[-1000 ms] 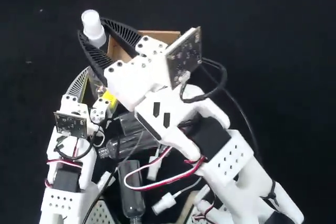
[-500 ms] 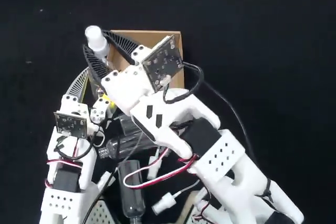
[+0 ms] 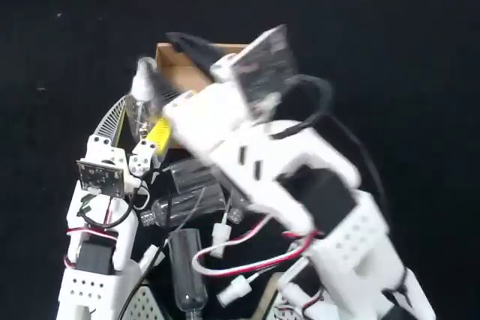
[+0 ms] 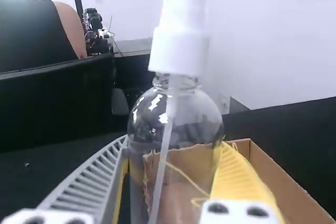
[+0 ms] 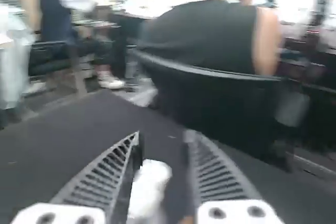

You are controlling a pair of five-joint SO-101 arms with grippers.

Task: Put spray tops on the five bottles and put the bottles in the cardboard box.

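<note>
Left end effector (image 4: 176, 153) clamps the spray-topped bottle (image 4: 173, 116) beside the cardboard box (image 4: 269, 169); whether right end effector (image 5: 163, 139) grips, cannot tell.

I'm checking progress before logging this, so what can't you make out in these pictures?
Inside the cardboard box: high view, the blurred right arm covers it, contents unknown.
The right gripper: whether it holds the white thing; right wrist view, motion blur.
The bottle: its base; left wrist view, cut off by the edge.
</note>
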